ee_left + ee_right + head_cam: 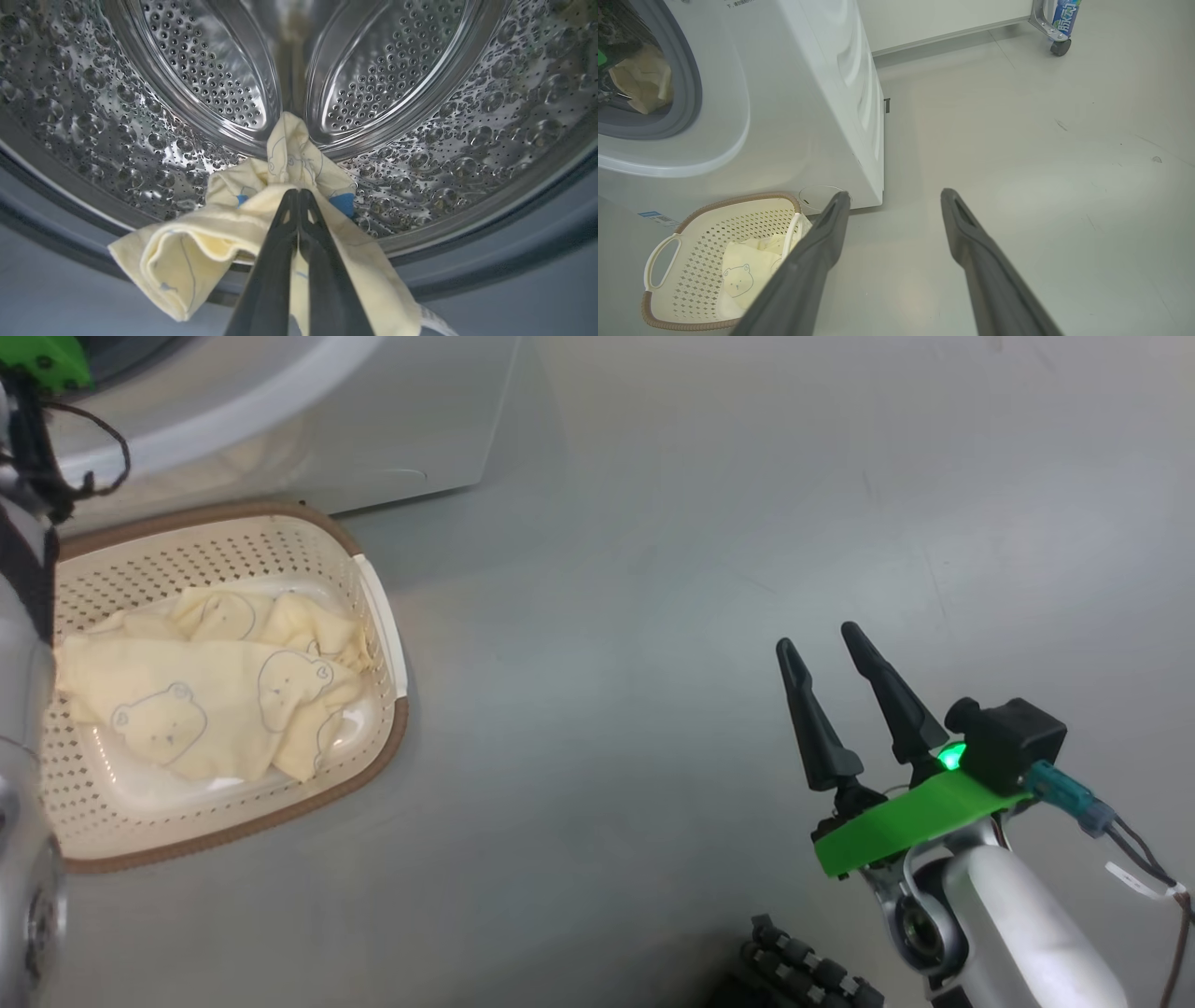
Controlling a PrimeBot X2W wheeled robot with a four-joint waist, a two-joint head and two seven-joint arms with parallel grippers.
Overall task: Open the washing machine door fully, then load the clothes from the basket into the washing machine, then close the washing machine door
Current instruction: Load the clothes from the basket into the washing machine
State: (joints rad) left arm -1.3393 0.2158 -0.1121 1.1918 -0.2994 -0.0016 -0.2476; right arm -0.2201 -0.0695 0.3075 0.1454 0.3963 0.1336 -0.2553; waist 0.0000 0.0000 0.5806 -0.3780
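inside the mouth of the washing machine (794,93), the left gripper (297,192) is clamped on a cream-yellow garment (187,252), its two dark fingers pressed together with the cloth pinched between them. the garment, marked with faint blue line drawing and bright blue trim patches, hangs partly over the grey rubber gasket (514,254) and partly against the lower wall of the perforated steel drum (93,116). from the right wrist view, the same cloth shows as a pale bundle within the round opening, behind the gasket.

on the grey floor (700,523), just in front of the machine's lower front, stands the cream perforated basket (187,555) with brown rim and white side handles. more clothes (205,700), cream-yellow with bear prints, lie crumpled on its floor. a blue-and-white sticker (656,217) sits on the machine's lower front corner, near one basket handle.

the right gripper (818,637) hangs over bare floor, well apart from the basket and to its right, fingers spread wide, nothing between them. a castor wheel (1059,46) on a metal frame stands at the far side of the floor
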